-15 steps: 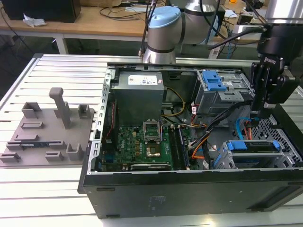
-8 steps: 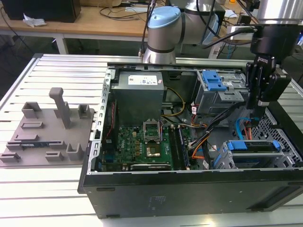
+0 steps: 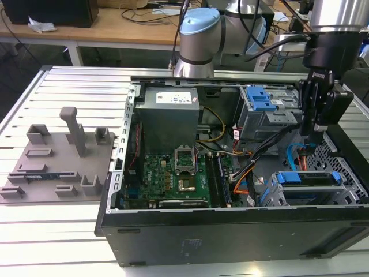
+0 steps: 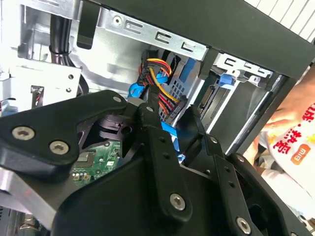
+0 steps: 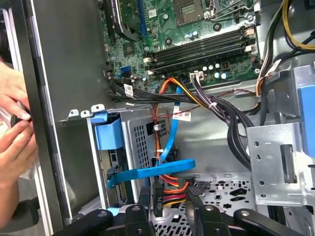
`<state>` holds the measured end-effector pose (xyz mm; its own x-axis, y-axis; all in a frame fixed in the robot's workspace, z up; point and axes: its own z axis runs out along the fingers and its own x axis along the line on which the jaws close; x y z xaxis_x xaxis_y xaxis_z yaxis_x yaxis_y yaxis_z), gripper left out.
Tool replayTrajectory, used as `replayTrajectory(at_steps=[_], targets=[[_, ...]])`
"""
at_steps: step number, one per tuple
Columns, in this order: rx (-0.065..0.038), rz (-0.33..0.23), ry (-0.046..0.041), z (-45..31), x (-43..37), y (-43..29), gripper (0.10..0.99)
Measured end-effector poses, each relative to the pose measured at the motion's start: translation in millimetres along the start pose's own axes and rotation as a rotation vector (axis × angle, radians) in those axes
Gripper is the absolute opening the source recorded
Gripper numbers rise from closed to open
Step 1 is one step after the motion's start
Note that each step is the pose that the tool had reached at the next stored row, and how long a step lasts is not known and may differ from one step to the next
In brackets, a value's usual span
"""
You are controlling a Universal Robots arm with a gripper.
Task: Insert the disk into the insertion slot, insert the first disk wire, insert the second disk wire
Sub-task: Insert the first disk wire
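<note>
Over the exterior view's right end of the open black computer case, I see the arm reaching from behind, wrist pointing down at a tilt. Its black gripper hangs low, just behind the grey perforated sheet-metal insertion slot. The silver disk in its bright blue carrier sits in that slot. In the first wrist view, the dark plug of the orange-red-black wire bundle is at the gripper's tip. I cannot tell whether the gripper clamps it. The thin flat light-blue second disk wire crosses just beside it.
</note>
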<state>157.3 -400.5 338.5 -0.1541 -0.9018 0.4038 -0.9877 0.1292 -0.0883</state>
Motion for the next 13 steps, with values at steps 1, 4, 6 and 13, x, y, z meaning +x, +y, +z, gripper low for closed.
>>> replayTrajectory(at_steps=[1, 4, 6, 13], targets=[[0.0, 0.0, 0.0028, 0.5, -0.2, 0.1, 0.416], [0.001, 0.0, 0.0081, 0.7, -0.7, 0.1, 0.416], [0.001, 0.0, 0.009, 0.7, -0.9, 0.2, 0.416], [0.005, -0.001, 0.0289, 1.1, -1.9, 1.5, 0.416]])
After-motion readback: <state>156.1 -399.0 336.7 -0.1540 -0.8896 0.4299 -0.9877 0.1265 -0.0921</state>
